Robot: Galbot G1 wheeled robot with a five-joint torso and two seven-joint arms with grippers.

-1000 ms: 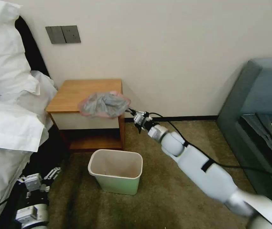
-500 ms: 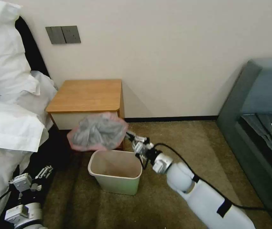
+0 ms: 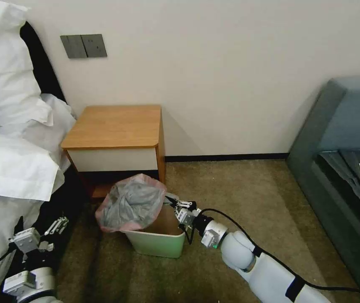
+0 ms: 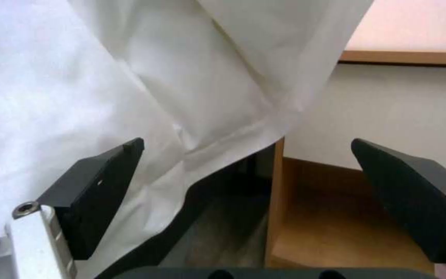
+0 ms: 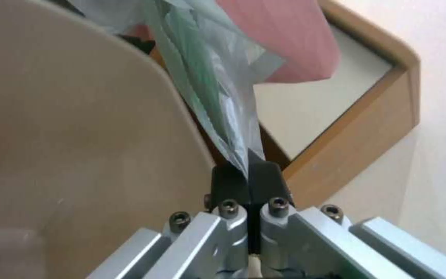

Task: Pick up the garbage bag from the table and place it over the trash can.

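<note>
Over the cream-beige plastic trash can [image 3: 159, 240], at its ten o'clock rim, the crinkled grey pink-rimmed garbage bag [image 3: 130, 203] sags — pinched by the right pincer [image 3: 172, 201]; off the orange-brown wooden table [image 3: 112, 126], not yet spread over. Left pincer [image 4: 244, 201] idles, spread.

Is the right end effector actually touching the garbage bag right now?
Touching. In the right wrist view the right end effector is shut on the garbage bag, a fold of plastic pinched between its black fingertips.

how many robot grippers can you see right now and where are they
2. The right gripper is at the trash can rim, pinching the garbage bag. The left gripper hangs open low beside the white bedding.
</note>
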